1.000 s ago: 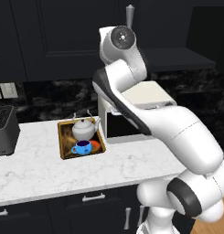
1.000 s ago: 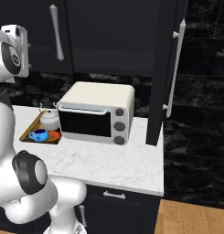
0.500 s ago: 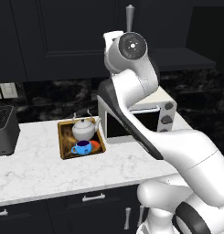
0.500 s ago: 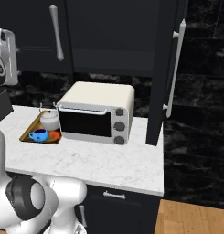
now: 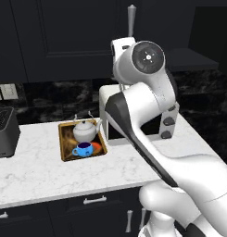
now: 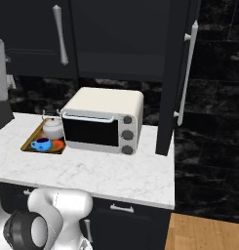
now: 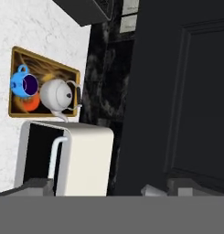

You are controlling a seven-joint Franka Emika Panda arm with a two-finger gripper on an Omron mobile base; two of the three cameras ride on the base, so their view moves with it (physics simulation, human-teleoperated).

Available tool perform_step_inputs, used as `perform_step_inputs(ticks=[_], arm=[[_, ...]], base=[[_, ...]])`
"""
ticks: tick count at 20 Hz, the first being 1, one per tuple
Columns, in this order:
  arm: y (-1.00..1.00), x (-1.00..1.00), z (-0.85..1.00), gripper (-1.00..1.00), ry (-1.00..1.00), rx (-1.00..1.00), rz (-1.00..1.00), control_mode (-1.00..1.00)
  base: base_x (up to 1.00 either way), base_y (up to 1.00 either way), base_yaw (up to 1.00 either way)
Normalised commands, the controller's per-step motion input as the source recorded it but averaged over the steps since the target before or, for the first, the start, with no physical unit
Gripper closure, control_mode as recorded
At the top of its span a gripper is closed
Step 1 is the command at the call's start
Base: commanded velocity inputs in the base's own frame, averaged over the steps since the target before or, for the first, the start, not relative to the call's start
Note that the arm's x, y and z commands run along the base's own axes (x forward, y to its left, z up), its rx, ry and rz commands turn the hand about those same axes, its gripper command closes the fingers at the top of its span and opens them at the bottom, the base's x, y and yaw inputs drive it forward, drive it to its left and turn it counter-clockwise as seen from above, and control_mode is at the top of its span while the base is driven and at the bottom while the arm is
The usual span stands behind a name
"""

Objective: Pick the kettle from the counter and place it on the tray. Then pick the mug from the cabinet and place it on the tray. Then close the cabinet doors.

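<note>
My jaws stand wide apart with nothing between them, the hand raised near the dark cabinet front. Closest to me in the hand view is the toaster oven point(image 7: 81, 157), and just past it the tray point(image 7: 22, 52) on the counter point(image 5: 36, 173). The kettle point(image 5: 85, 131) and the mug point(image 5: 83, 149) both sit on that tray already, side by side — the mug toward the front edge, the kettle behind it.

So what's left, I judge, is the cabinet doors. The left one point(image 6: 33, 39) looks closed, its bar handle point(image 6: 60, 34) flat against the front. The right door point(image 6: 174, 73) stands swung out, edge-on beside the toaster oven, with its long silver handle point(image 6: 187, 73) facing away to the right.

That door should be stiff and light on its hinges — no need to clamp it. I'd push flat on the outer panel near the handle side, well away from the hinge.
</note>
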Motion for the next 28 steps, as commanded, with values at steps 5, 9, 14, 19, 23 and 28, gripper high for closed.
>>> perform_step_inputs(ticks=[5,9,14,19,23,28], arm=[[-0.38,-0.36,0.0,-1.0,0.02,-0.01,-0.23,-1.0],[-0.72,-0.39,-0.03,-1.0,-0.01,0.07,-0.23,-1.0],[-0.83,-0.39,-0.07,-1.0,-0.02,0.13,-0.19,-1.0],[-0.9,-0.25,-0.07,-1.0,0.0,0.17,-0.12,-1.0],[-0.98,-0.3,-0.1,-1.0,0.0,0.17,-0.11,-1.0],[-0.9,-0.18,-0.03,-1.0,0.0,0.2,-0.17,-1.0]], base=[[0.0,0.0,0.0],[0.0,0.0,0.0],[0.0,0.0,0.0],[0.0,0.0,0.0],[0.0,0.0,0.0],[0.0,0.0,0.0]])
